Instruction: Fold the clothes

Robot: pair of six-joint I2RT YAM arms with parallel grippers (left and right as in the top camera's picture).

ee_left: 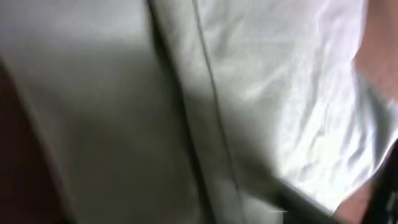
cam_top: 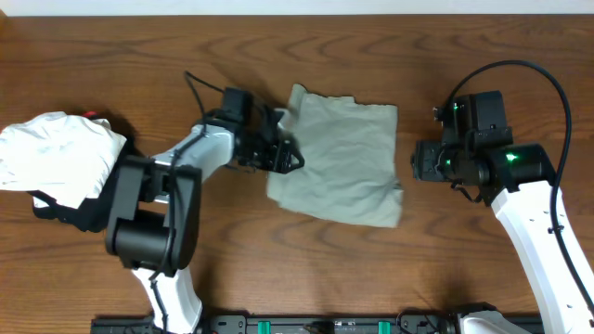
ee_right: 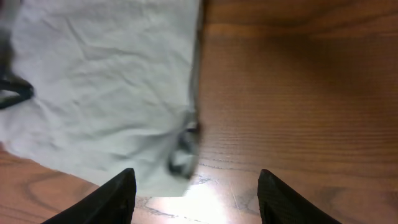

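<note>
Beside the left gripper [cam_top: 290,156], the shorts [cam_top: 345,160] lie folded

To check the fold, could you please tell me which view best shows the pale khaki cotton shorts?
Overhead: it shows nearly all the pale khaki cotton shorts. The left wrist gives only a blurred close-up; the right wrist, most of them.

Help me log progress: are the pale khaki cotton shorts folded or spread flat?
Folded, at least once: the pale khaki cotton shorts lie as one compact rectangle, with no separate legs showing.
</note>
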